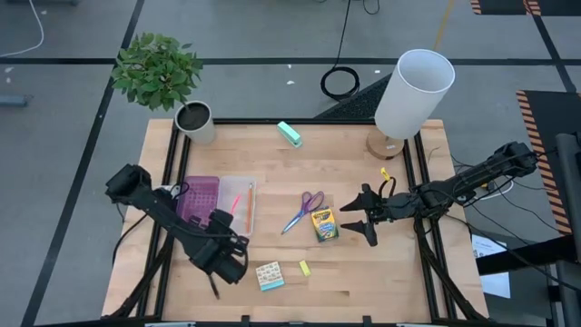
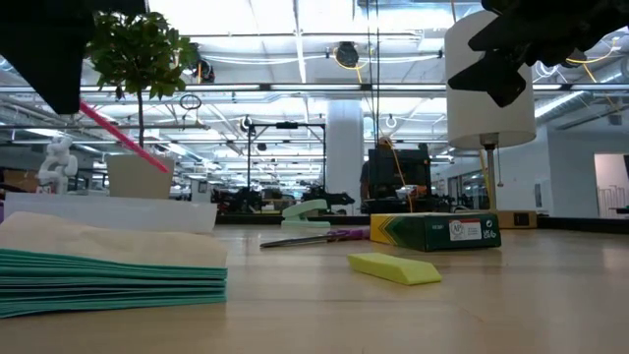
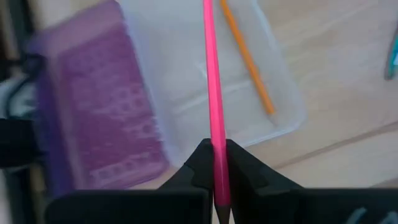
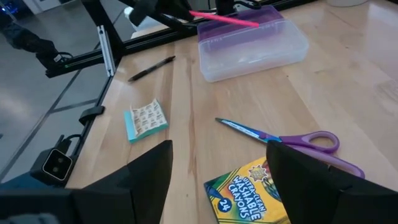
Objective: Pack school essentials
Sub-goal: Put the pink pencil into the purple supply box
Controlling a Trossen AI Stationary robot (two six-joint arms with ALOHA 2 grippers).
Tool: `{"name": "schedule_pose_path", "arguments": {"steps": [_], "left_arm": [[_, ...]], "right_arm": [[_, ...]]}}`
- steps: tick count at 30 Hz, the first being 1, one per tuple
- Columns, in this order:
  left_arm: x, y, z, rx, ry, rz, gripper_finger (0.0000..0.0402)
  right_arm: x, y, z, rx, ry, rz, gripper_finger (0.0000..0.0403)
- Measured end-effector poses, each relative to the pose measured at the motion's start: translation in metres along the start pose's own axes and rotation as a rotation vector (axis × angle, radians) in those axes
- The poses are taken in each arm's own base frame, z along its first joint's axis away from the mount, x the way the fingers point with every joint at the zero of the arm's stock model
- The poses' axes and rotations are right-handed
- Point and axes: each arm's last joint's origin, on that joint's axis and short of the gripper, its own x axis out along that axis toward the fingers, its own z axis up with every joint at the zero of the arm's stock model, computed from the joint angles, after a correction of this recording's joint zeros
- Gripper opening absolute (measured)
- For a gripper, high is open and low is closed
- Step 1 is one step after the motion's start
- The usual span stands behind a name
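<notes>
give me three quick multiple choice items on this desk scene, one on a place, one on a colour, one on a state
1. Where does the orange pencil lie?
A. inside the clear case
B. on the crayon box
C. in the plant pot

2. What colour is the pencil in the left tool?
A. green
B. pink
C. black

3. How is the right tool?
A. shut on the scissors
B. open above the crayon box
C. shut on a pen

Answers: 1 A, it rests in the clear tray; 2 B, bright pink shaft between the fingers; 3 B, fingers spread, nothing held.
</notes>
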Motion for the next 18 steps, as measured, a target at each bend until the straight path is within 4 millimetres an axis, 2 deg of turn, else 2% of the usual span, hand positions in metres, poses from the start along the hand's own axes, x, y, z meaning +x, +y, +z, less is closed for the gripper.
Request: {"name": "schedule_pose_path", "arguments": {"steps": [9, 18], "left_arm": [[0.035, -0.01, 0.013, -0.022, 0.082, -0.003, 0.0024], [0.049, -0.013, 0.041, -0.03, 0.102, 0.034, 0.0025]], "right_arm": [[0.0, 0.0, 0.0, -0.002, 0.001, 0.003, 0.0251], [0.0, 0.0, 0.0, -0.037, 0.001, 0.004, 0.0251]]}}
